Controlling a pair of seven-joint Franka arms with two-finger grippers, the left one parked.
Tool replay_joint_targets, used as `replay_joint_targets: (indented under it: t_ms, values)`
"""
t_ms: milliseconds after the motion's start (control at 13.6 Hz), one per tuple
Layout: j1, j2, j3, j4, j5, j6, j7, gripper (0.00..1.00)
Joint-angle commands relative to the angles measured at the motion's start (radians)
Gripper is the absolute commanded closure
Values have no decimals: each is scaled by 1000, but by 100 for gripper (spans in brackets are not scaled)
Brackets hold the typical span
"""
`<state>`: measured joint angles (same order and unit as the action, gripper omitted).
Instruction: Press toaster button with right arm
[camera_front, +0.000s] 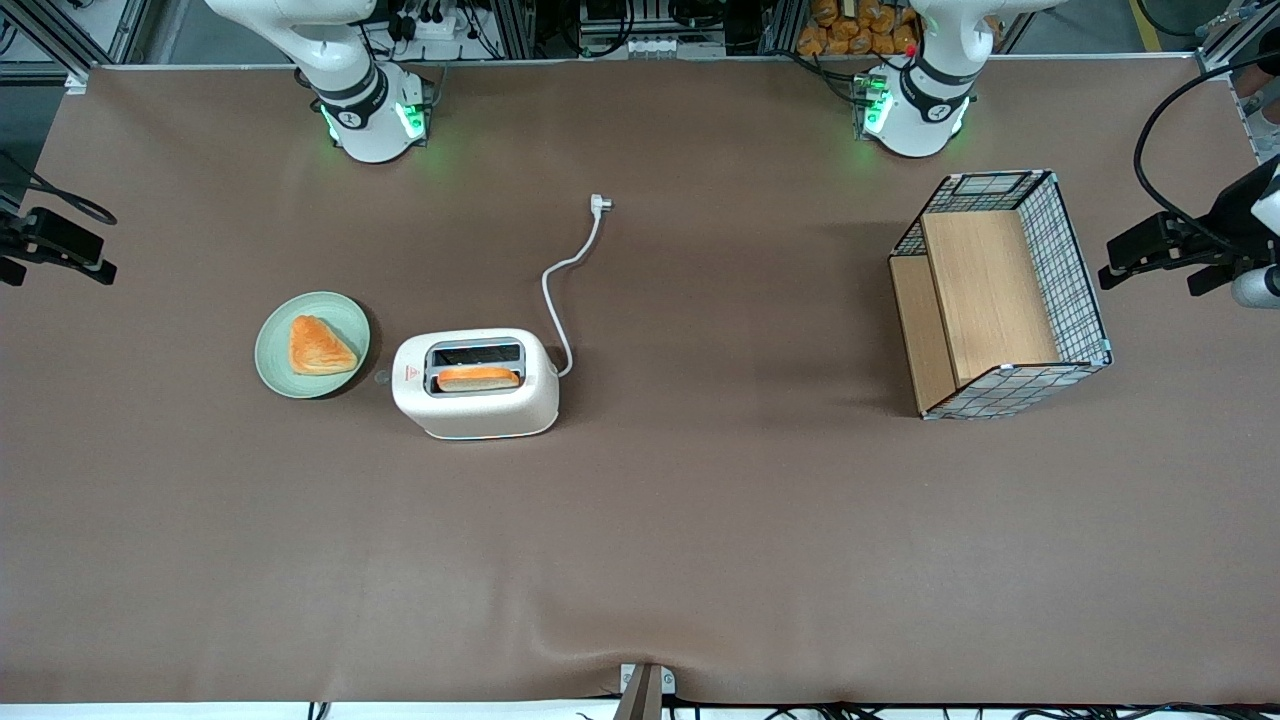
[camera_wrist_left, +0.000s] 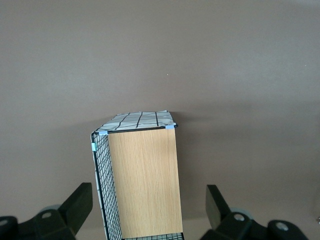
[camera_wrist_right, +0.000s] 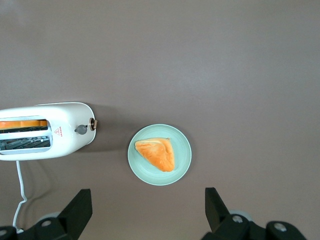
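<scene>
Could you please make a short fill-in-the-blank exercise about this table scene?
1. One slice of bread stands in the toaster slot that is ____ to the front camera.
2. The triangular pastry lies on a green ____.
3. The toaster's plug lies on the table, not ____ in.
4. The gripper hangs above the table with its jaws ____.

Missing words: nearer; plate; plugged; open

toaster (camera_front: 476, 385) beside plate (camera_front: 312, 344), hand (camera_wrist_right: 147, 207) above
</scene>
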<state>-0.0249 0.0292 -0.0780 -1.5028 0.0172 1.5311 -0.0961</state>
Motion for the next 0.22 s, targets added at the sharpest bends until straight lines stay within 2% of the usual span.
replay_joint_targets:
  t_ms: [0, 147]
  values:
    - [-12, 0, 3, 12, 12, -11, 4, 0]
    - [-10, -5, 3, 12, 10, -9, 4, 0]
